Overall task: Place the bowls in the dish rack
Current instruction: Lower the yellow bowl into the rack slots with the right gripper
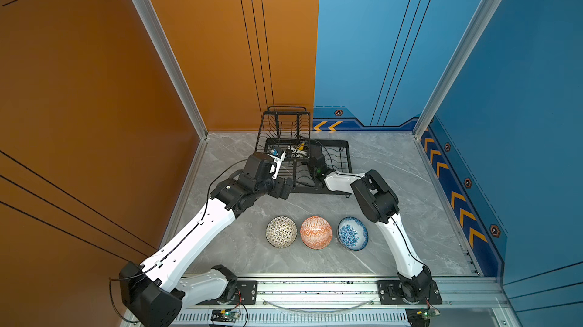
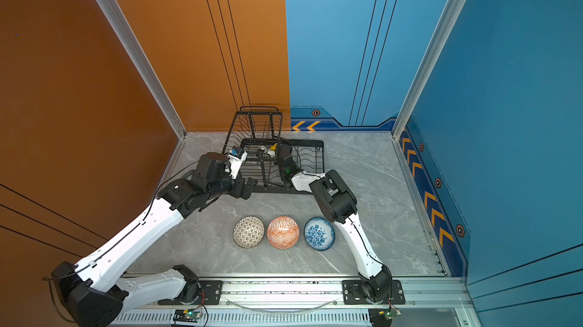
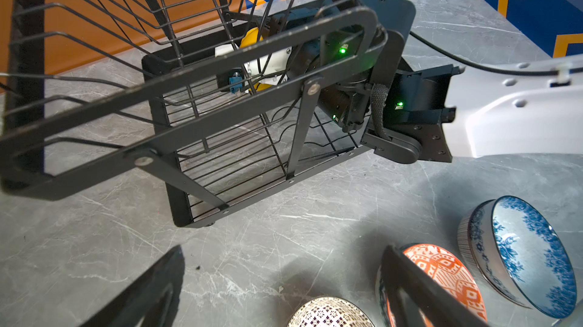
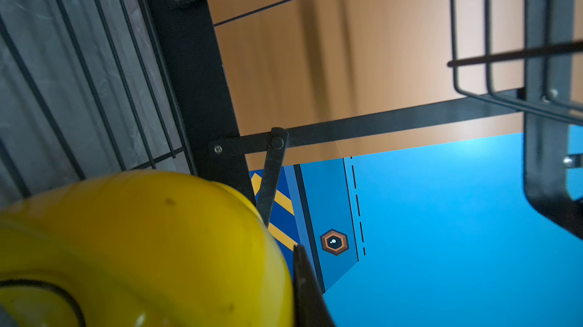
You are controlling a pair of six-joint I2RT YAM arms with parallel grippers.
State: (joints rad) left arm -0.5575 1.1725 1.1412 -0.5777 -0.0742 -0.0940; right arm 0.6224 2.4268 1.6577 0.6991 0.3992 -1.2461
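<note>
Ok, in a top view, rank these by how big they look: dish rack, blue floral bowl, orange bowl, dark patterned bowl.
1. dish rack, clearly largest.
2. blue floral bowl, orange bowl, dark patterned bowl: near alike, not ranked.

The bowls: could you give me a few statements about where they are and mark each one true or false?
1. Three bowls stand in a row on the table. True.
2. The orange-white bowl is in the middle, between the dark-patterned bowl and the blue floral bowl. True.
3. The yellow bowl lies on the table. False: the right gripper holds it inside the dish rack.
4. The blue floral bowl is in the rack. False: it stands on the table, at one end of the row.
</note>
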